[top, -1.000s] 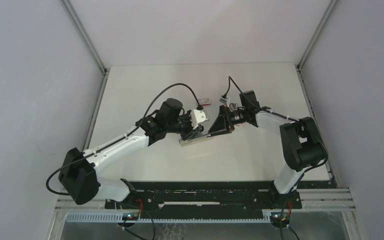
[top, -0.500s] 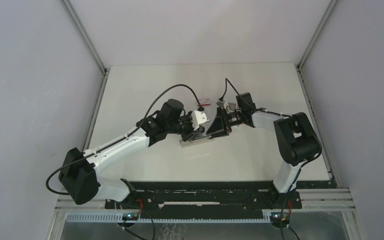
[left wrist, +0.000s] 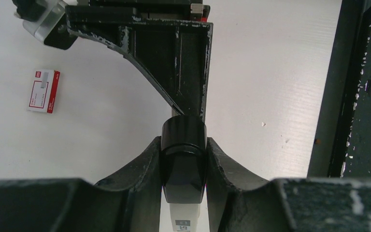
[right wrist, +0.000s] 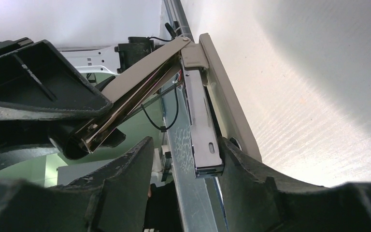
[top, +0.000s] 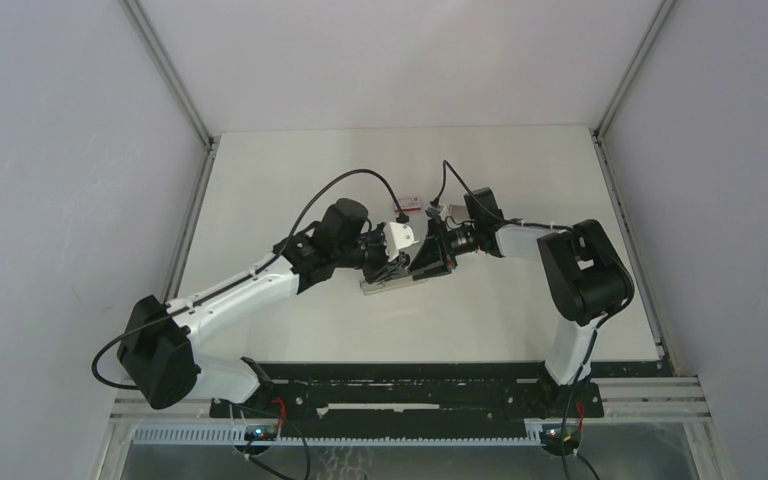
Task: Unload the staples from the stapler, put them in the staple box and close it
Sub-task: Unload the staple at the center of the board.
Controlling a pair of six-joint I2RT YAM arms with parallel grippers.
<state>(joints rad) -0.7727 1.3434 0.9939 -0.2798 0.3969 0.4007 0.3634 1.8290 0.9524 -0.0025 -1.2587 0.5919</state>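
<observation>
Here, left arm (top: 250, 290) outstretched, left fingers (left wrist: 137, 166) clamped on stapler (left wrist: 183, 159), right arm (top: 520, 237) folded inward, right fingers (right wrist: 125, 188) apart around its tray (right wrist: 200, 125).

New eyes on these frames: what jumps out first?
Both arms meet mid-table over one stapler, hinged open. The left gripper is clamped on its black end, while the right gripper straddles the bare metal magazine rail, with a gap showing beside one finger. A small red-and-white box lies alone on the white table behind them.
</observation>
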